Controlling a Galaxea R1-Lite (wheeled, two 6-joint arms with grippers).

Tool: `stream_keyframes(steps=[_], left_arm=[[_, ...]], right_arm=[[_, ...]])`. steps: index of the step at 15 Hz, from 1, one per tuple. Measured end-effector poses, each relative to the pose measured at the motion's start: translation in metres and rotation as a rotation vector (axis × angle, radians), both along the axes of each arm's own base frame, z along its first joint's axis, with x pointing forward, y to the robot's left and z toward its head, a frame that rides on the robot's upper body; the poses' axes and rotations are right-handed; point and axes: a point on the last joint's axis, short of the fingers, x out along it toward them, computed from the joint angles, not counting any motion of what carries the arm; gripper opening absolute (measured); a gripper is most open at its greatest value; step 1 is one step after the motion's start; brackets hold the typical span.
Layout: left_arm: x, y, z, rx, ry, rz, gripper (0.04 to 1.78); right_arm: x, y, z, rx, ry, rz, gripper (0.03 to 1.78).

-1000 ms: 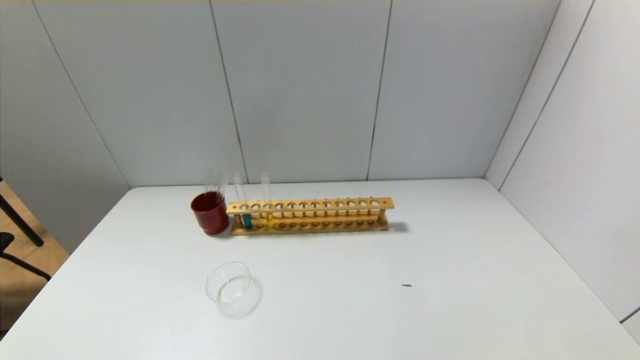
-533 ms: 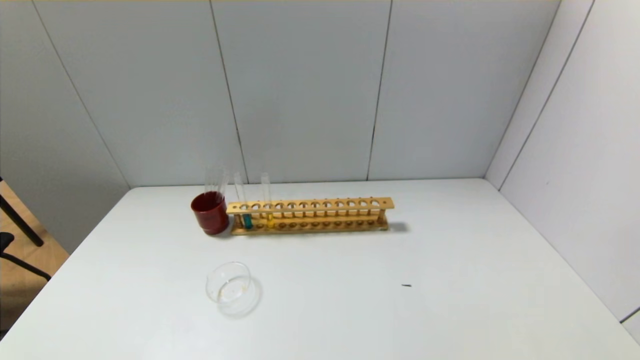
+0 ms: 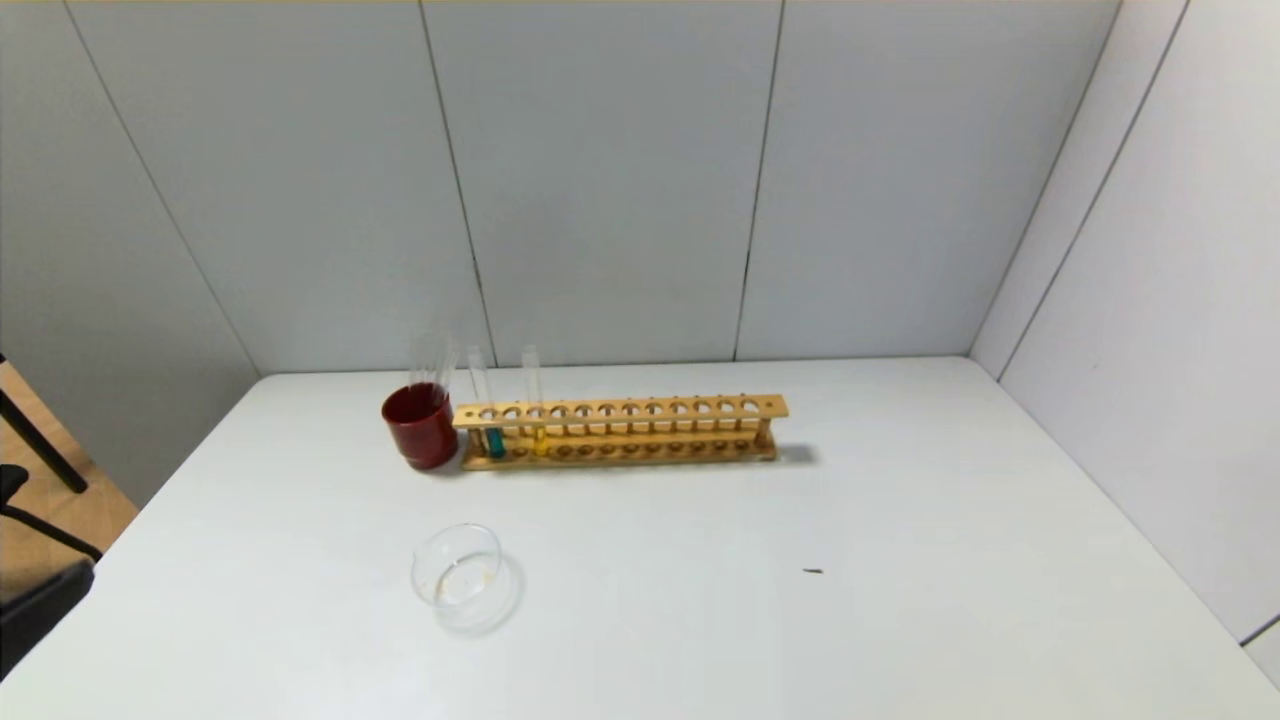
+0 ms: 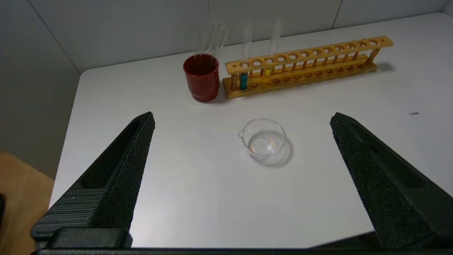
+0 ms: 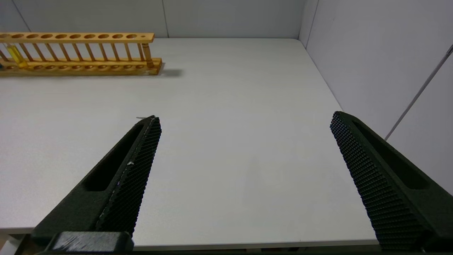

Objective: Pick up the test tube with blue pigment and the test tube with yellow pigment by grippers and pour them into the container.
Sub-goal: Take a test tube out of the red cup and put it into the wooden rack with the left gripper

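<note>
Glass: one blue-tipped tube [image 4: 243, 76], one yellow-tipped tube [image 4: 268, 72], one beaker [image 4: 263, 139] ahead of spread left jaws; right jaws spread, blue tube cut off

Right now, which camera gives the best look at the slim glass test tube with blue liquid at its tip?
The left wrist view: the slim glass test tube with blue liquid stands large and unobstructed in the wooden rack. The head view shows it smaller. The right wrist view cuts it off.

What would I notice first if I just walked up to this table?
Probably the long wooden rack near the back of the white table, with a blue-tipped tube and a yellow-tipped tube standing in its left end. A dark red cup sits touching that end, and a small clear glass beaker stands alone nearer the front.
</note>
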Motion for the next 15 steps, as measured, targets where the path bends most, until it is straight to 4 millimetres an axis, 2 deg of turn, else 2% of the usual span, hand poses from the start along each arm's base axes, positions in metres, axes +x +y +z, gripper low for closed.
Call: stream_keyframes(steps=[3, 6, 8, 11, 15], left_arm=[[0.065, -0.004, 0.023, -0.017, 0.067, -0.048, 1.75], [0.128, -0.015, 0.025, -0.038, 0.142, -0.101, 1.75], [0.165, -0.023, 0.016, -0.039, 0.184, -0.123, 1.75], [0.216, -0.033, -0.01, -0.04, 0.256, -0.138, 1.75], [0.265, -0.046, -0.044, -0.064, 0.331, -0.145, 1.75]], right_arm=[[0.0, 0.0, 0.0, 0.0, 0.0, 0.0, 1.75], [0.0, 0.0, 0.0, 0.0, 0.0, 0.0, 1.75], [0.0, 0.0, 0.0, 0.0, 0.0, 0.0, 1.75], [0.0, 0.0, 0.0, 0.0, 0.0, 0.0, 1.75], [0.0, 0.0, 0.0, 0.0, 0.0, 0.0, 1.75]])
